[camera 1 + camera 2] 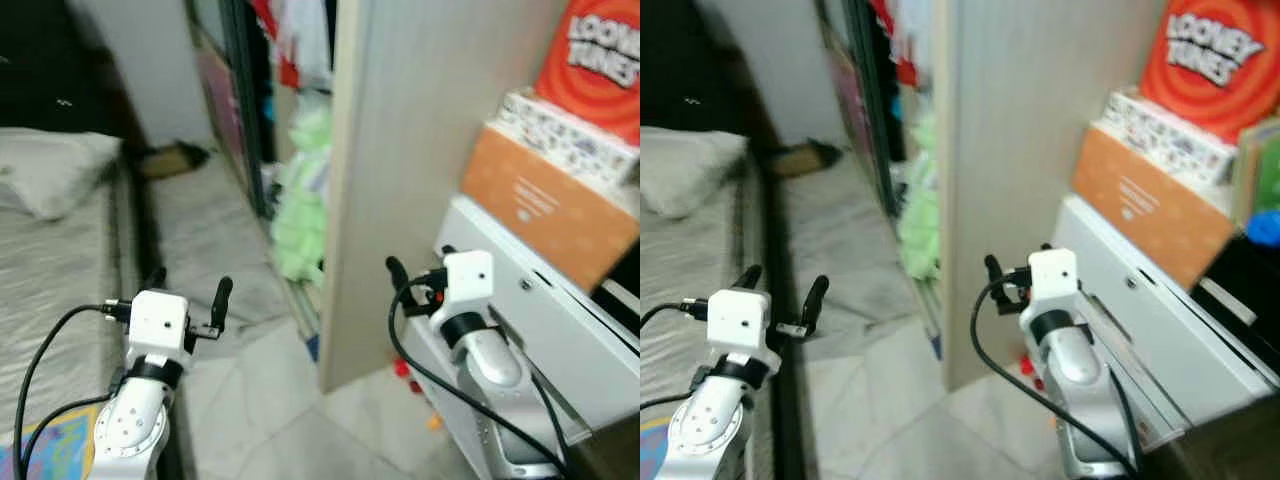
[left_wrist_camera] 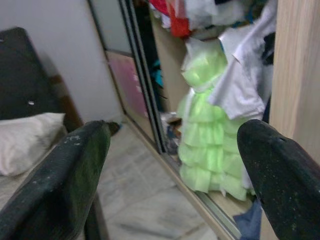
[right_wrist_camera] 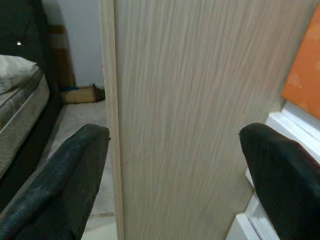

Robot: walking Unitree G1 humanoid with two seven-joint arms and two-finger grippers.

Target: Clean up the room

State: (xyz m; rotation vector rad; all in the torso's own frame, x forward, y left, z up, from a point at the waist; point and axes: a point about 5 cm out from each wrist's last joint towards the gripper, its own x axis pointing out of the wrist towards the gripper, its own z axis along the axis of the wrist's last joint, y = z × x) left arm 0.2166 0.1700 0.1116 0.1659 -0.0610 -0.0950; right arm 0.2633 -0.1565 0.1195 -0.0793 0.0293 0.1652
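Note:
A pale green frilly dress [image 1: 300,200] hangs low in the open wardrobe, with white and red clothes [image 2: 240,80] bunched above it. Small red [image 1: 402,368] and orange [image 1: 433,422] bits lie on the floor by the wooden panel's foot. My left gripper [image 1: 190,285] is open and holds nothing. It hovers over the bed's edge, pointing toward the wardrobe and the green dress [image 2: 205,135]. My right gripper [image 1: 420,262] is open too, with nothing in it, close in front of the pale wooden panel [image 3: 200,100].
A bed [image 1: 60,260] with a pillow [image 1: 50,170] lies at the left. The wooden wardrobe panel [image 1: 400,150] stands ahead. A white drawer unit [image 1: 560,330] with stacked boxes [image 1: 545,205] is on the right. Marble floor [image 1: 260,400] runs between; a brown thing [image 1: 170,158] lies by the far wall.

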